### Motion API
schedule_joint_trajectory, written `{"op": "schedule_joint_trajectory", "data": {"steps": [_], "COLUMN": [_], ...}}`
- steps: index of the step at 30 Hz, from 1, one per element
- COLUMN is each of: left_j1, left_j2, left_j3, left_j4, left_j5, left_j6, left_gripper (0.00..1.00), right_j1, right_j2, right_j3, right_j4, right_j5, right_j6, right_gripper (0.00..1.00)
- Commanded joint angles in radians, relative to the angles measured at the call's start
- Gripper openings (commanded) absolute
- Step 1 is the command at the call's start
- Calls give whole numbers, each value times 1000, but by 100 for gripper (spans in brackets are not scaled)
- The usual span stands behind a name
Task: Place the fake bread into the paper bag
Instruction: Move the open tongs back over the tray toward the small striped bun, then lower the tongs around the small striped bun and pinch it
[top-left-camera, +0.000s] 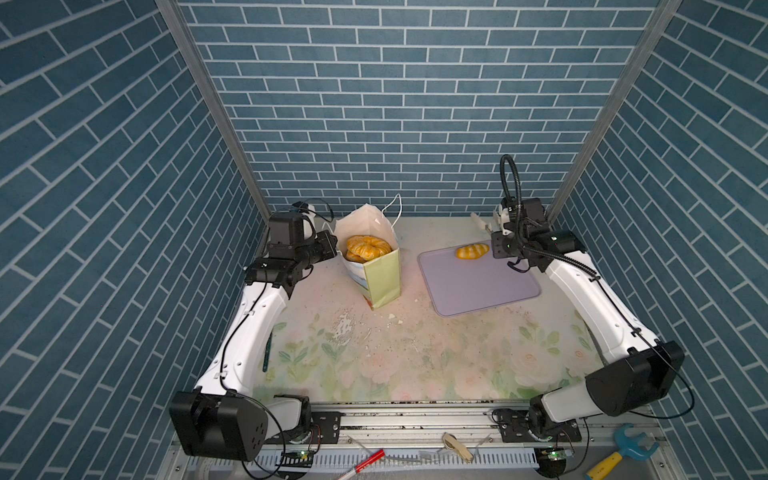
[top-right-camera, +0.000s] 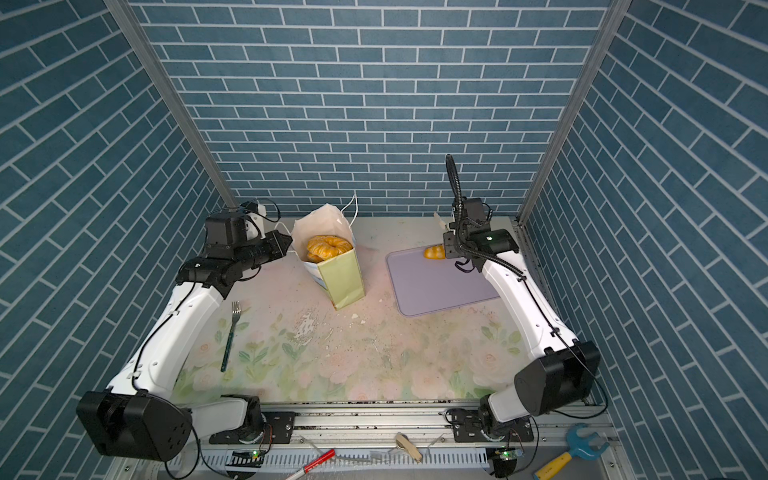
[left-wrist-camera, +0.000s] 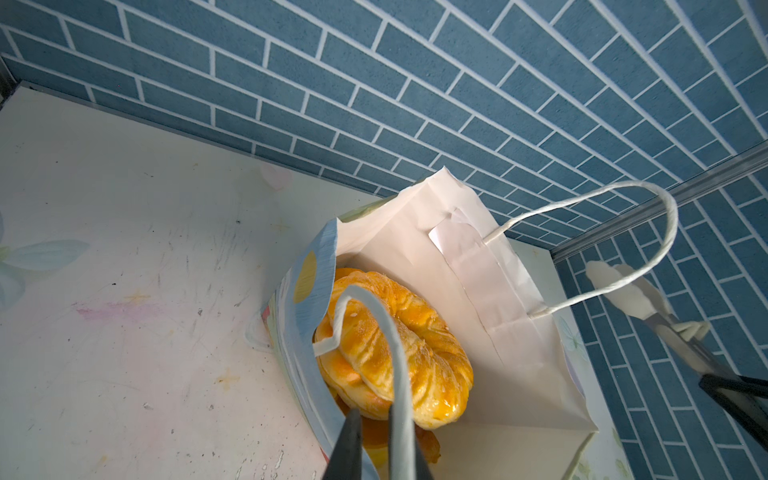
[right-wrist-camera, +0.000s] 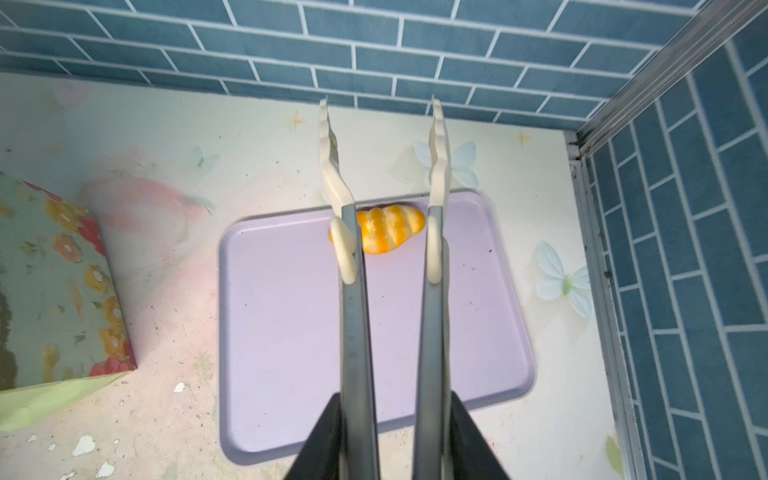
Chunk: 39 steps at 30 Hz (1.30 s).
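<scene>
The job looks nearly done. In both top views the tall pale yellow-green paper bag (top-left-camera: 380, 276) stands left of centre on the floral worktop (top-left-camera: 374, 365) with glossy golden-orange toy pastries (top-left-camera: 368, 248) inside. A single striped orange-and-cream toy roll (top-left-camera: 472, 251) is left at the upper edge of the flat lavender tray (top-left-camera: 482, 291), right of centre. The left claw (left-wrist-camera: 384, 436) appears pinched on the bag's thin white cord handle (left-wrist-camera: 374, 307), while the right claw (right-wrist-camera: 395, 399) is clamped on long metal tongs (right-wrist-camera: 353, 332), whose cream tips stand apart over that roll without gripping it.
</scene>
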Motion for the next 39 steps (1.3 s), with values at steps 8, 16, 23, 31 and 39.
{"op": "schedule_joint_trajectory", "data": {"steps": [8, 16, 23, 31, 39], "left_j1": [-7, -6, -6, -6, -6], "left_j2": [6, 0, -9, -14, -17], "left_j3": [45, 33, 17, 7, 3], "left_j4": [-32, -34, -22, -11, -5], "left_j5": [-12, -16, -18, -15, -15], "left_j6": [36, 36, 31, 18, 12], "left_gripper": [15, 15, 15, 15, 15], "right_j1": [3, 3, 4, 1, -30], "right_j2": [223, 332, 363, 288, 143], "right_j3": [55, 119, 124, 41, -46], "right_j4": [5, 11, -27, -86, -184], "right_j5": [-14, -32, -18, -15, -82], "right_j6": [94, 102, 72, -52, -205], "right_gripper": [39, 40, 40, 35, 34]}}
